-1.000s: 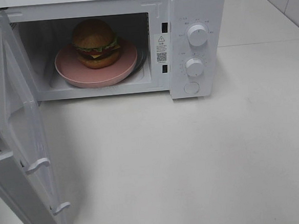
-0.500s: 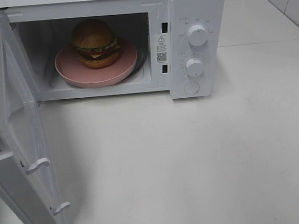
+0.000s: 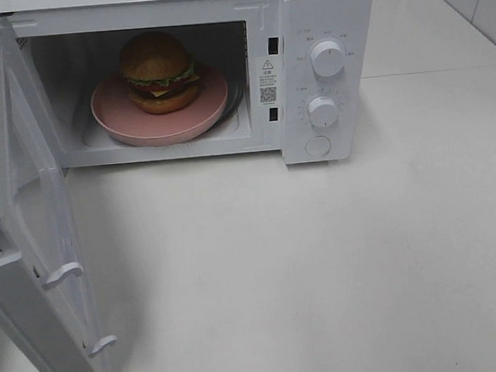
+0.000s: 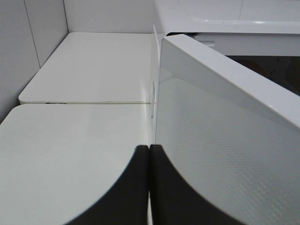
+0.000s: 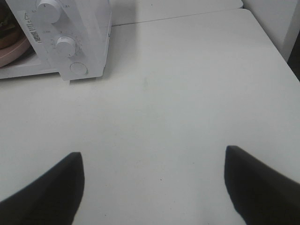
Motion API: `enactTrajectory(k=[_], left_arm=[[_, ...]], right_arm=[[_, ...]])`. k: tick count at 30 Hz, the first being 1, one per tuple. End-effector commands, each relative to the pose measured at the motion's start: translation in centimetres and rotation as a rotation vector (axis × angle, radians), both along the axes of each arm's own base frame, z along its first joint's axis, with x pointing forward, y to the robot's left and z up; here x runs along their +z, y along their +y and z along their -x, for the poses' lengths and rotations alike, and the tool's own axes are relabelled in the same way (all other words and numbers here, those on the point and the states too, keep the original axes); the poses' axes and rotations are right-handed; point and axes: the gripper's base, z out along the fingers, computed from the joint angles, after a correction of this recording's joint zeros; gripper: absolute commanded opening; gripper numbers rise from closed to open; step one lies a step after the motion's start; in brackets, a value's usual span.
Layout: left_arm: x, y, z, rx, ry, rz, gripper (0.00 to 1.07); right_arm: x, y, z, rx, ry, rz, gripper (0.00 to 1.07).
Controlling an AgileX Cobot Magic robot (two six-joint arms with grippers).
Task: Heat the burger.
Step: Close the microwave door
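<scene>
Still, the burger had not moved: it sat on its plate (image 3: 120, 120) inside the open microwave (image 3: 321, 11), upper left; left fingers (image 4: 133, 187) pressed together, right fingers (image 5: 47, 192) spread apart.

Of ourselves we see only finger ends. Our left gripper (image 4: 149, 149) has two matte black fingers (image 4: 129, 192), each with a smoothly rounded outer edge and a straight inner face. Our right gripper (image 5: 153, 157) has two plain black wedge-shaped fingers (image 5: 47, 199) that taper to blunt tips.
</scene>
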Motion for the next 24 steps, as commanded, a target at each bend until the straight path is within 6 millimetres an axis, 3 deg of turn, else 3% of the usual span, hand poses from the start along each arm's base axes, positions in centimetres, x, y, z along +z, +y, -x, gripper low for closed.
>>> enactTrajectory(k=[1, 9, 24], left_arm=[[-0.4, -0.2, -1.4, -0.005, -0.039, 0.036, 0.00], [-2.3, -1.4, -3.5, -0.123, -0.016, 0.056, 0.00], [-3.9, -4.0, -5.7, -0.391, -0.087, 0.128, 0.00]], right_arm=[[0.0, 0.0, 0.3, -0.001, -0.036, 0.014, 0.76], [0.0, 0.0, 0.3, -0.001, -0.036, 0.014, 0.76], [0.0, 0.0, 0.3, -0.001, -0.036, 0.014, 0.76]])
